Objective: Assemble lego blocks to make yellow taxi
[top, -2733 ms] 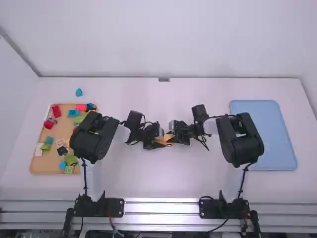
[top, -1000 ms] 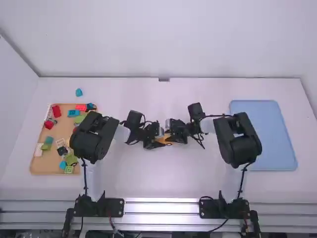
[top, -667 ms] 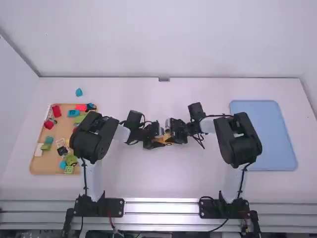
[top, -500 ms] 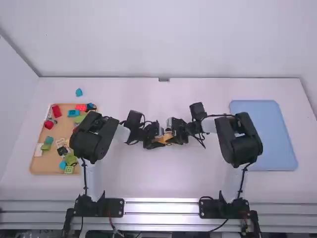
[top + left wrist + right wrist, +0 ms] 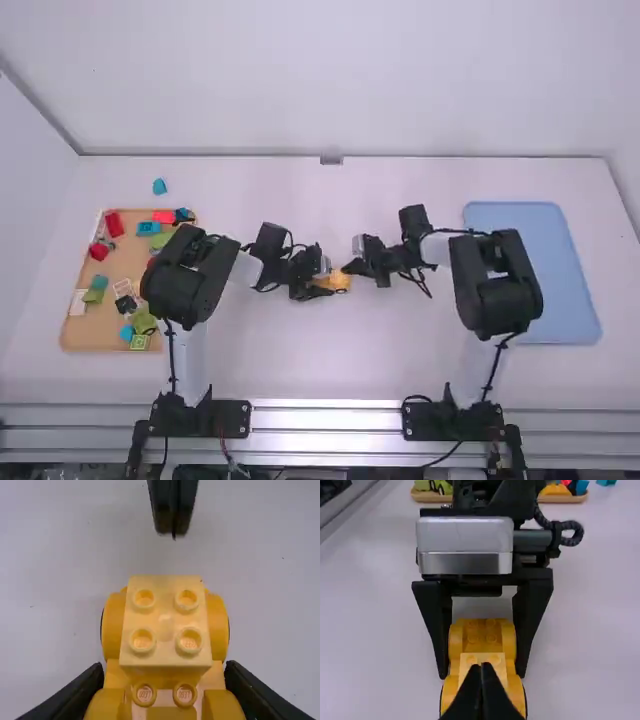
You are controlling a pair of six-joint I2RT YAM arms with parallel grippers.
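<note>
You had two trays: a wooden tray (image 5: 124, 262) and, well right of it, a blue tray (image 5: 530, 270). Inside the wooden tray you had at least three red blocks (image 5: 114, 225); just beyond it, one blue block (image 5: 159, 187). To its right were one yellow build (image 5: 343, 282) and two grippers, left gripper (image 5: 328, 285) and right gripper (image 5: 347, 268).

- Block tray (image 5: 128, 262): at the left on the table (image 5: 340, 360), loose blocks (image 5: 114, 224) in it.
- Lone block (image 5: 159, 186): on the table, just beyond that tray's far rim.
- Wheeled block build (image 5: 341, 281): between the trays, near the middle.
- Second tray (image 5: 555, 270): at the right.
</note>
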